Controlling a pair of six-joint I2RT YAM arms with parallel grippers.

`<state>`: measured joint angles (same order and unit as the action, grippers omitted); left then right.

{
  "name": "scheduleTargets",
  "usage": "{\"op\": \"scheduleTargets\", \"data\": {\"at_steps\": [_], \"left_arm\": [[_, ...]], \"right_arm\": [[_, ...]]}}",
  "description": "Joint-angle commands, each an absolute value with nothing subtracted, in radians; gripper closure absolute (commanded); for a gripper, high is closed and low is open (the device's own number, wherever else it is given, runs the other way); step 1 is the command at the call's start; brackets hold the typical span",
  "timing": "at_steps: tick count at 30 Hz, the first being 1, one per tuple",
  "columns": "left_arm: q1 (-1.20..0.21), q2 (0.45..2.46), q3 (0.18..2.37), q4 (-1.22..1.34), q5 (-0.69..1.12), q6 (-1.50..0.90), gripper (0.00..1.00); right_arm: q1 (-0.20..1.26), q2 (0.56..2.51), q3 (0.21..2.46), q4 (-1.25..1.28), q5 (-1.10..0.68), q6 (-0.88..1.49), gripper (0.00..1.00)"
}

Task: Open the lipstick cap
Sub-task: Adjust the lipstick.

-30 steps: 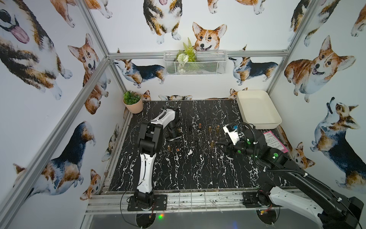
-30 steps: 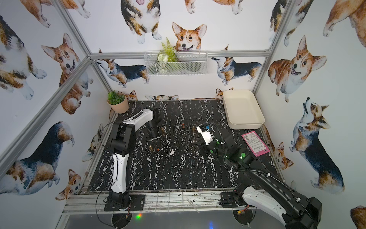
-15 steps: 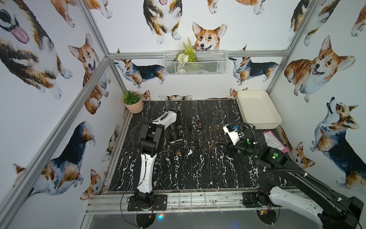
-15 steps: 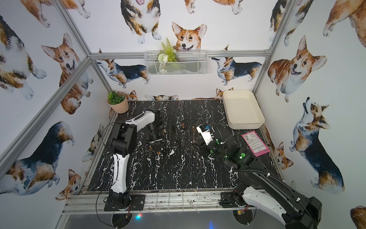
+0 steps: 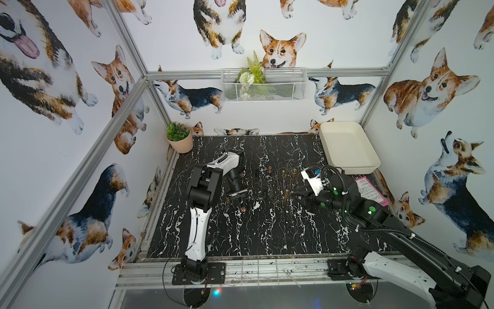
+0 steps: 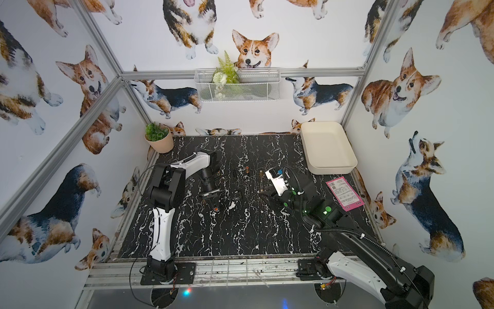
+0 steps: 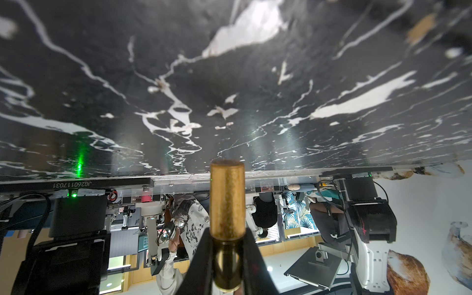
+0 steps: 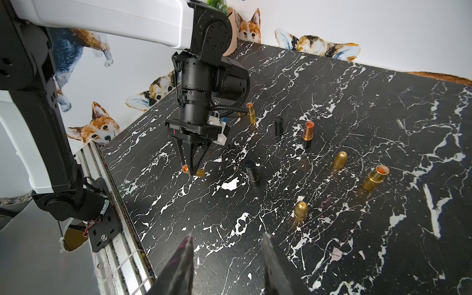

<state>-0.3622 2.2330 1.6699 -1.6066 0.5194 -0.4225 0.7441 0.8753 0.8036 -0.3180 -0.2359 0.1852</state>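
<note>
Lipstick base sticks out of left pincer.

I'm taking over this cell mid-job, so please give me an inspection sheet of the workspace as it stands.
Surface: black marble table, white veins.
Job's things: gold lipstick held level; cap state unclear.
Clutter: other lipsticks and loose caps standing mid-table; white tray and pink card on the right.
Grippers: left gripper shut on the gold lipstick; right gripper open, empty.
Cables: coiled cable, black hose, both on the arms; no snag seen.
Surroundings: potted plant, wire basket, corgi-print walls.
</note>
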Motion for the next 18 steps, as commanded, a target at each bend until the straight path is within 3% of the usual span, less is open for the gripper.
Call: {"op": "scheduleTargets", "data": {"at_steps": [1, 18], "left_arm": [[-0.362, 2.241, 1.680, -1.646, 0.540, -0.416, 0.85], [-0.392, 2.255, 1.702, -1.652, 0.465, -0.423, 0.83]], "right_arm": [[0.743, 0.873, 0.802, -0.276, -0.236, 0.193, 0.54], [0.742, 0.877, 0.801, -0.275, -0.236, 0.193, 0.54]]}}
